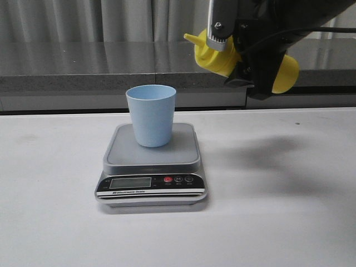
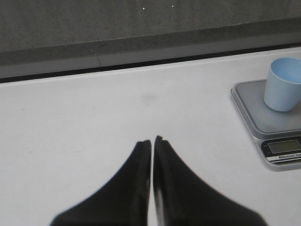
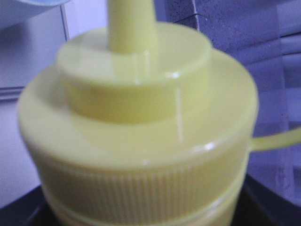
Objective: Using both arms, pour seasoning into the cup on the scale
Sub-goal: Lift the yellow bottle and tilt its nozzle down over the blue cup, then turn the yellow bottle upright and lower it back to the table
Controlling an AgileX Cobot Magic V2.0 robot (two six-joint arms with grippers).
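The pale blue cup (image 1: pixel 151 114) stands upright on the platform of the silver-grey scale (image 1: pixel 151 161). My right gripper (image 1: pixel 256 69) is shut on the yellow seasoning bottle (image 1: pixel 215 58), which lies almost level high in the air. Its nozzle (image 1: pixel 192 38) points left and ends above and just right of the cup's rim. In the right wrist view the ribbed cap (image 3: pixel 136 141) fills the frame and hides the fingers. My left gripper (image 2: pixel 152 140) is shut and empty over bare table, with the cup (image 2: pixel 283 84) and scale (image 2: pixel 254 108) off to one side. It does not appear in the front view.
A grey ledge (image 1: pixel 78 80) runs along the back of the white table (image 1: pixel 289 222). The scale's black panel with its LCD (image 1: pixel 130 182) and red button (image 1: pixel 167 179) faces the front.
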